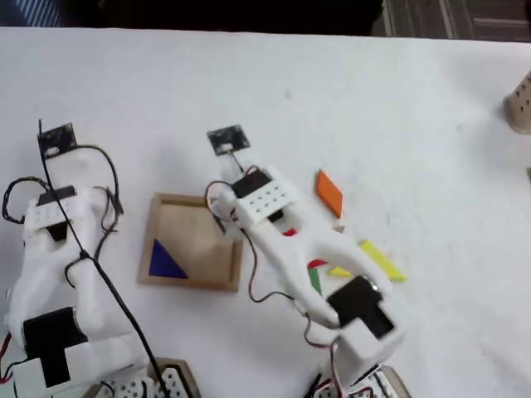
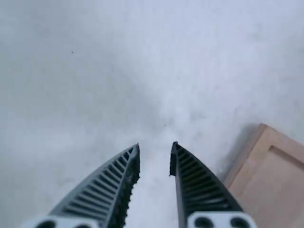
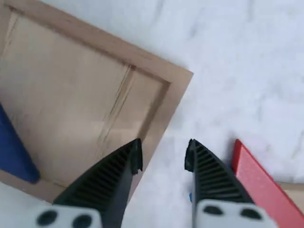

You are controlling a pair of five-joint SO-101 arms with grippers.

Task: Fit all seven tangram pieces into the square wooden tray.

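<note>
My right gripper [image 3: 164, 156], jaws apart and empty, hangs at the rim of the tray [image 3: 175, 94]; the red piece [image 3: 259, 183] lies just beside it, on the side away from the tray. I judge the left gripper [image 2: 154, 159], also apart, is farther off.

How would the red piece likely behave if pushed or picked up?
The red piece looks flat and straight-edged, so probably stiff and unlikely to roll. It seems to lie flat on the white table, so it would likely slide when pushed. Its thin edge may give the fingers of the right gripper little to pinch.
</note>
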